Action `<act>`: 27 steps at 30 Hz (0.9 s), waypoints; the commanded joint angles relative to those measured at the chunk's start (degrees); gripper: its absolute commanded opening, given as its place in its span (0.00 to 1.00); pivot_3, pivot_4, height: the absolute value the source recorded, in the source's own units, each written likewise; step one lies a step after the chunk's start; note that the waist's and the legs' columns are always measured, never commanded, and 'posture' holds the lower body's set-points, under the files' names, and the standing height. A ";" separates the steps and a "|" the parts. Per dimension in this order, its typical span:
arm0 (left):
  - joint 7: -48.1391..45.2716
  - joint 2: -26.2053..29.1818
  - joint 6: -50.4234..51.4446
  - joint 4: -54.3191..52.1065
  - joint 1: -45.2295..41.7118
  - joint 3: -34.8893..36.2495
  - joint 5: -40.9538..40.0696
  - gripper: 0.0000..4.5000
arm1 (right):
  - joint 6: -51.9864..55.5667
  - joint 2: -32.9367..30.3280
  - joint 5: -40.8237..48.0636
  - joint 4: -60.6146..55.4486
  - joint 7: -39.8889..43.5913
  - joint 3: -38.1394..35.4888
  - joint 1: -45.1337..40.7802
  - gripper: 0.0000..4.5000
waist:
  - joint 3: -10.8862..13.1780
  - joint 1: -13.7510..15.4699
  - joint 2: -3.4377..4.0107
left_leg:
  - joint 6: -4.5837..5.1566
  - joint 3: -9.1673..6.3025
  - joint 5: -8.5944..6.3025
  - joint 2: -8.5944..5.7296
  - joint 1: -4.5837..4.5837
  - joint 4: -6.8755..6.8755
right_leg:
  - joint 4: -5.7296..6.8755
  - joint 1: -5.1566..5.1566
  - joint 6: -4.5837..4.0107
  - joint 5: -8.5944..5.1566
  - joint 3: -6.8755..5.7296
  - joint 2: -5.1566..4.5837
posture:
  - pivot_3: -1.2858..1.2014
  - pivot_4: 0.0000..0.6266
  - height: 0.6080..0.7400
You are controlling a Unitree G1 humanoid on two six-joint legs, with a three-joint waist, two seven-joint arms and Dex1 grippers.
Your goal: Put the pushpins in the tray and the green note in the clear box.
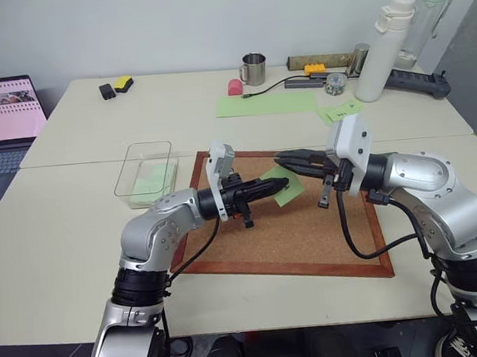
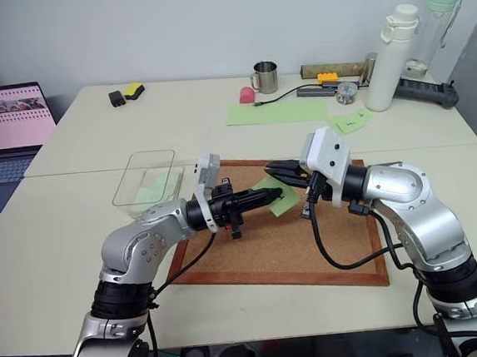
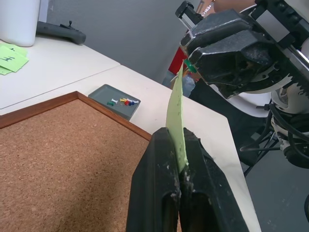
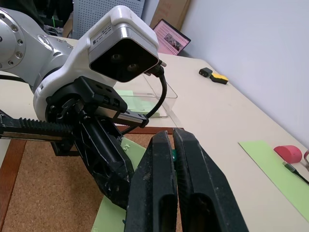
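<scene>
We held the green note (image 3: 175, 112) clamped in our L gripper (image 1: 279, 182) above the corkboard (image 1: 302, 231), R gripper (image 1: 280, 157) pinched on a green pushpin (image 3: 189, 67) at its top edge.

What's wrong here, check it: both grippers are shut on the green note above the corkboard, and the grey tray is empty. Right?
One error: the tray is not empty; the left wrist view shows several pushpins in it. The left gripper and right gripper do hold the green note above the corkboard.

Silver arms, black cables, white wrist housings
</scene>
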 commanded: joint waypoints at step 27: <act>-3.92 -2.29 -26.36 -0.81 -6.74 -15.24 22.55 0.01 | 3.91 -1.51 -1.14 40.73 -14.44 -22.11 2.35 0.00 | 0.03 -0.32 0.03 | 0.02 0.27 -0.01 -0.06 0.05 -0.01 | -0.01 0.00 0.00 0.01 0.26 -0.01 | 0.52 0.24 1.00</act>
